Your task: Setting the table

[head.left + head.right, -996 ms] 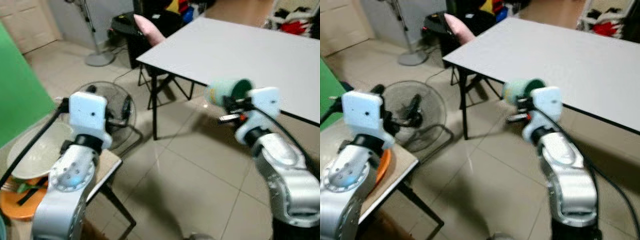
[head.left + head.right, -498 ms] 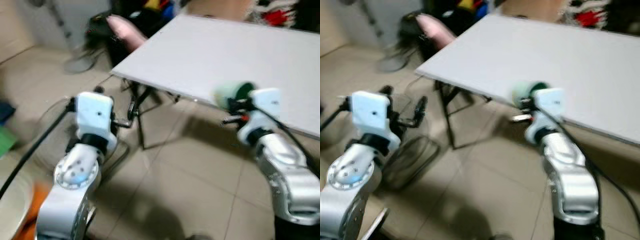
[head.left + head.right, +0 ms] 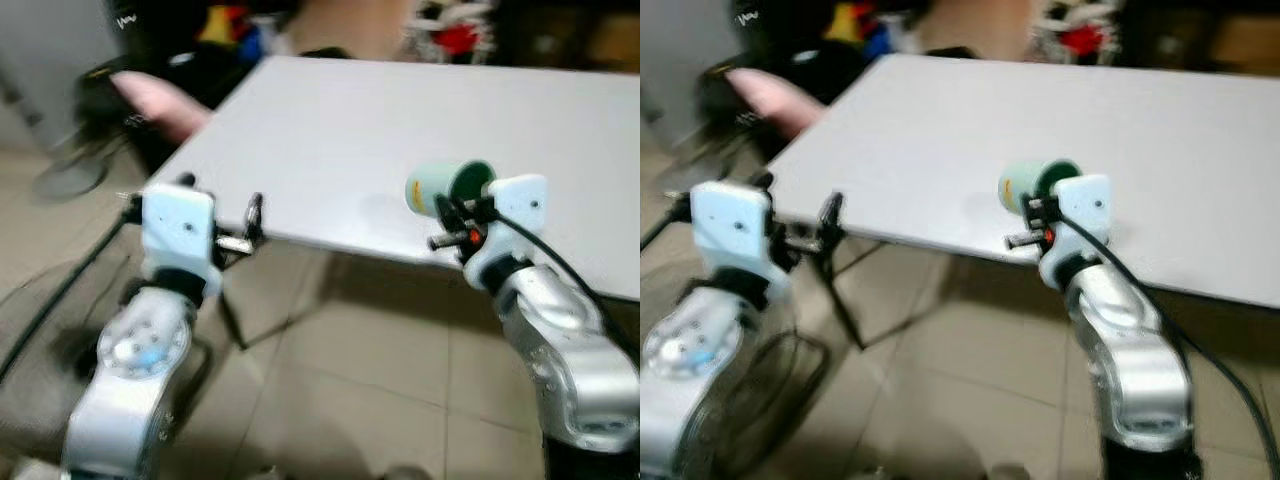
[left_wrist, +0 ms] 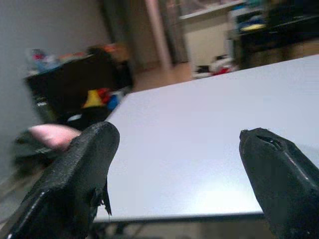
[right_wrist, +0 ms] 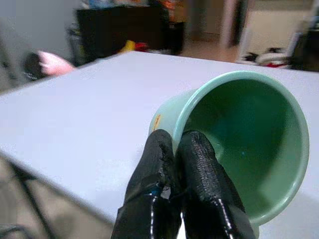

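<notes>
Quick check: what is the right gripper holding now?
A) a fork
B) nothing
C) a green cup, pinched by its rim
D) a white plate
C: the right gripper is shut on the rim of the green cup, tipped on its side over the white table.

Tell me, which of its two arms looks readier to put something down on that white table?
The right. Its right gripper already pinches the rim of a green cup, held tilted over the white table. The left gripper is open with nothing in it, near the table's edge.
</notes>
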Controlling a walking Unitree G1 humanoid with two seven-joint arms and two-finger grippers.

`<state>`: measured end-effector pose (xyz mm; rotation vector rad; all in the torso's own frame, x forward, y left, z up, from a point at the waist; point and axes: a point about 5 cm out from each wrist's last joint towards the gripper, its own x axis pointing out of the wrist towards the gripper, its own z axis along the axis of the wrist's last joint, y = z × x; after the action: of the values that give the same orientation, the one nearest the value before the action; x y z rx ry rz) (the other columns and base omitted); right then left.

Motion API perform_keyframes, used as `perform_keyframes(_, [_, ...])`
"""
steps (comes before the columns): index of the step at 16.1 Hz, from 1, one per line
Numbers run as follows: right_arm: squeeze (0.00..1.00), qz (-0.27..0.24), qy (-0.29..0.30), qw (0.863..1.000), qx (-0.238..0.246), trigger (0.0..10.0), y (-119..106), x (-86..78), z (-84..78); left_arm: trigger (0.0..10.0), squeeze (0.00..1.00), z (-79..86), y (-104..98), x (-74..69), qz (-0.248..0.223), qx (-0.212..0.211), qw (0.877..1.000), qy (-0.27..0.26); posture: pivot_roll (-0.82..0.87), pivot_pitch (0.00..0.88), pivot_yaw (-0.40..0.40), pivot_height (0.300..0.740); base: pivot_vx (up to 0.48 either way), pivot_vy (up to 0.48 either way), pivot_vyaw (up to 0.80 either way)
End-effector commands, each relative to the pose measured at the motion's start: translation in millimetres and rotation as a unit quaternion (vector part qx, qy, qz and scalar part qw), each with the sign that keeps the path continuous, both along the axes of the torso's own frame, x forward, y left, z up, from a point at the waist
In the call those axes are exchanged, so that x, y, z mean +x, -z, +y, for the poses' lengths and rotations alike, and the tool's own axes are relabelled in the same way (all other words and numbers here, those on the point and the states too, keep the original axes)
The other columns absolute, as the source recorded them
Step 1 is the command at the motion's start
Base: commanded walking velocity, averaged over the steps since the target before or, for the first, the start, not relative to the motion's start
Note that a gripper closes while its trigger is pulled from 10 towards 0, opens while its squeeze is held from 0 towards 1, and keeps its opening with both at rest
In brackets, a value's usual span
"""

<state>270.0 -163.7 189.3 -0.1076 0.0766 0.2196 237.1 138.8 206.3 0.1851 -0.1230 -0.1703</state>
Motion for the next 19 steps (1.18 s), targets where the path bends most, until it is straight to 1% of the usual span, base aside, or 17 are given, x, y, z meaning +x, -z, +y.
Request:
perform_keyframes(1, [0.0, -0.013, -0.043, 0.999, 0.008, 10.0, -7.3, 3.3, 15.9, 10.0, 0.0, 11.6, 0.2, -1.8, -0.001, 0.012, 1.0, -0.021, -0.04, 0.024, 0.075, 0.74, 0.398, 0.0, 0.0])
perform_keyframes(7, [0.0, -0.012, -0.067, 0.997, -0.028, 10.0, -8.9, 10.9, 16.7, 10.0, 0.0, 10.4, 4.5, -4.3, 0.009, 0.013, 1.0, -0.008, -0.04, 0.016, 0.059, 0.74, 0.394, 0.0, 0.0])
perform_keyframes(8, [0.0, -0.012, -0.081, 0.995, -0.049, 10.0, -10.2, 13.1, 16.9, 10.0, 0.0, 8.2, 9.7, -6.3, 0.019, 0.013, 1.0, 0.0, -0.04, 0.015, 0.051, 0.74, 0.382, 0.0, 0.0])
perform_keyframes(9, [0.0, -0.01, -0.086, 0.995, -0.056, 10.0, -11.0, 14.2, 16.8, 10.0, 0.0, 7.8, 11.7, -7.2, 0.023, 0.014, 1.0, 0.003, -0.04, 0.012, 0.044, 0.74, 0.379, 0.0, 0.0])
perform_keyframes(10, [0.0, -0.008, -0.099, 0.991, -0.085, 10.0, -14.2, 18.9, 14.4, 10.0, 0.0, 8.2, 14.6, -7.6, 0.027, 0.013, 1.0, 0.002, -0.04, 0.011, 0.035, 0.74, 0.371, 0.0, 0.0])
perform_keyframes(13, [0.0, -0.005, -0.121, 0.985, -0.121, 10.0, -18.8, 28.0, 10.1, 10.0, 0.0, 8.7, 15.6, -6.8, 0.03, 0.014, 0.999, 0.004, -0.04, 0.01, 0.028, 0.74, 0.368, 0.0, 0.0])
perform_keyframes(15, [0.0, 0.002, -0.151, 0.978, -0.146, 10.0, -22.6, 35.5, 7.3, 10.0, 0.0, 6.3, 17.2, -6.4, 0.035, 0.022, 0.999, 0.021, -0.04, 0.006, 0.032, 0.74, 0.36, 0.0, 0.0])
perform_keyframes(16, [0.0, 0.006, -0.161, 0.975, -0.15, 10.0, -23.2, 37.3, 7.2, 10.0, 0.0, 6.0, 17.9, -6.0, 0.037, 0.025, 0.999, 0.025, -0.04, 0.006, 0.033, 0.74, 0.349, 0.0, 0.0])
perform_keyframes(17, [0.0, 0.015, -0.186, 0.97, -0.158, 10.0, -24.4, 40.8, 7.1, 10.0, 0.0, 5.4, 19.6, -4.8, 0.044, 0.031, 0.998, 0.032, -0.05, 0.004, 0.038, 0.74, 0.0, 0.0, 0.0])
perform_keyframes(19, [0.0, 0.036, -0.234, 0.953, -0.189, 10.0, -25.7, 49.6, 6.6, 10.0, 0.0, 3.4, 21.3, -3.2, 0.052, 0.045, 0.996, 0.057, -0.05, 0.005, 0.047, 0.74, 0.0, 0.0, 0.0])
